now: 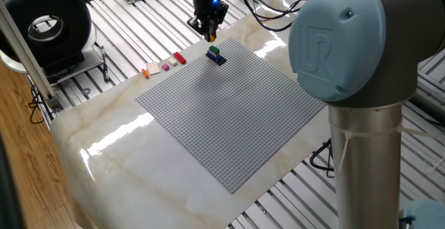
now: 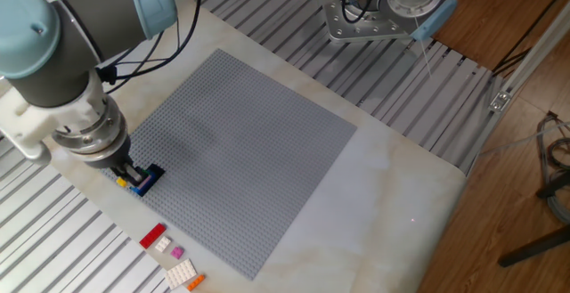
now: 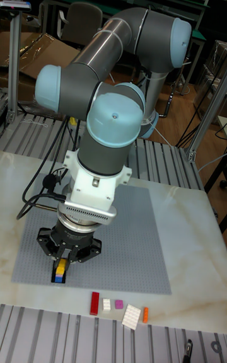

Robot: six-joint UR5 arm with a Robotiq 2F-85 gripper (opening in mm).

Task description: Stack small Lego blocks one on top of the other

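Observation:
My gripper [image 3: 61, 265] is shut on a yellow brick [image 3: 62, 267] and hangs over the small stack near the baseplate's corner. In one fixed view that stack shows a green brick [image 1: 214, 49] on blue and dark navy bricks [image 1: 219, 58], with the gripper [image 1: 211, 35] just behind and above it. In the other fixed view the gripper [image 2: 126, 174] covers most of the green brick; the blue and dark navy bricks show beside the yellow brick [image 2: 123, 181]. I cannot tell whether the yellow brick touches the stack. Red [image 3: 95, 303], pink [image 3: 118, 304] and orange [image 3: 145, 314] bricks lie loose off the plate.
The grey baseplate [image 2: 249, 142] covers the middle of the marble table [image 2: 392, 186]. Two white bricks [image 3: 132, 316] lie among the loose ones. A black round device [image 1: 47, 27] stands at the left, and a metal mount with cables [image 2: 365, 12] sits beyond the plate.

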